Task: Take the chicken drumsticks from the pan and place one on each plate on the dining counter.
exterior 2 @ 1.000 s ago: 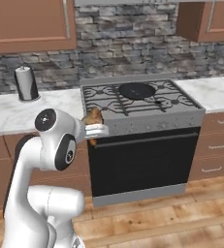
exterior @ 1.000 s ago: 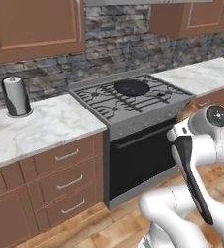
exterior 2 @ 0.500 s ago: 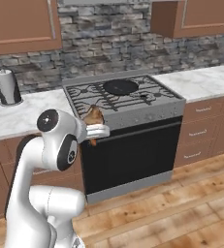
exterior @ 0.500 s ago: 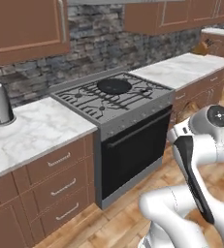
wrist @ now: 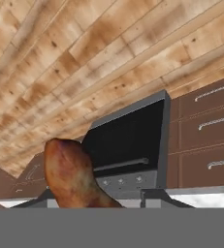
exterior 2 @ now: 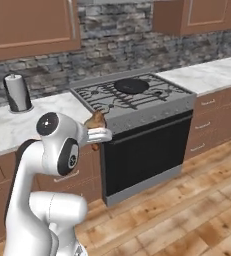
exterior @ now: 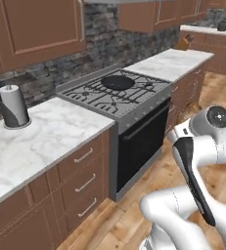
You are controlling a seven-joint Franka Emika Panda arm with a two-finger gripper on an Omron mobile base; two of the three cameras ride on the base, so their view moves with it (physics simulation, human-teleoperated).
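Holding a chicken drumstick (wrist: 72,177), the claw (exterior 2: 98,134) is closed to a narrow gap around the meat, which fills the space between its two dark tips in the hand view. From the right base view the same golden-brown lump sits on top of the pale hand, near the front left corner of the stove (exterior 2: 137,100), lifted clear of the grates and touching nothing else.

The drumstick looks light and small, lumpy and rounded, probably a little greasy on its roasted skin, so it could slide or twist in a loose pinch. It seems firm enough to take a squeeze without crushing. The thick meaty end gives the widest, most even surface for the tips; the thin bone end would likely pivot. The grip here appears to sit across the fat part, which I judge sound for carrying.

Further out, the pan (exterior 2: 131,85) rests dark and round on a far burner of the stove, its inside too dark to tell whether another piece lies in it. A paper towel roll (exterior: 13,106) stands on the marble counter to the left.
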